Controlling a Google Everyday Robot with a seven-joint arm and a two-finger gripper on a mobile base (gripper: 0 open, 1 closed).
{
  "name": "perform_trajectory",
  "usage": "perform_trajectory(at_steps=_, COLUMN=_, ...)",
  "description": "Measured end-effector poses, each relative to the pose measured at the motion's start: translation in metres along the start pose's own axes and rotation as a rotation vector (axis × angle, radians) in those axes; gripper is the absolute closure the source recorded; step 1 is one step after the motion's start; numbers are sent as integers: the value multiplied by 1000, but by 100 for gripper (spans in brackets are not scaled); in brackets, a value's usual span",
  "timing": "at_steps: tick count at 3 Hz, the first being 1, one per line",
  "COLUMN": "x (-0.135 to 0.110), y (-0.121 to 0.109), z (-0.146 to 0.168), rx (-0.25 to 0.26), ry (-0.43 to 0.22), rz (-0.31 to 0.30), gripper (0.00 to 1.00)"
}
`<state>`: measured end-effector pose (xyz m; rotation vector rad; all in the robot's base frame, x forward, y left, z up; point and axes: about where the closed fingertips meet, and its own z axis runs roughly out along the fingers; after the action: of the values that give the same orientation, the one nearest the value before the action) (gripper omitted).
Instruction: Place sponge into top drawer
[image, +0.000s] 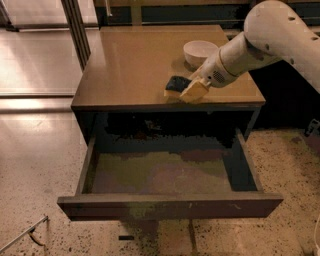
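The sponge (176, 84), dark blue-green on top with yellow foam below, is at the front right of the cabinet top (130, 65). My gripper (192, 90) reaches in from the right and is shut on the sponge's right side, holding it low over the top's front edge. The top drawer (170, 205) is pulled wide open below. Its greyish-brown floor (160, 172) is bare. The sponge is above and behind the drawer's opening.
A white bowl (200, 51) stands on the cabinet top just behind my gripper. My white arm (270, 35) crosses the right rear corner. Speckled floor surrounds the cabinet. A dark post (75, 25) stands at the back left.
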<state>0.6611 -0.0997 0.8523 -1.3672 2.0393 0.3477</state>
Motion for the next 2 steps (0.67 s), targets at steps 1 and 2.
perform_trajectory(at_steps=1, x=4, y=38, z=-6, rx=-94, ry=-21, rz=-44, gripper=100)
perform_trajectory(at_steps=2, x=3, y=87, z=-20, rx=-182, ry=-50, rz=-65, gripper=100)
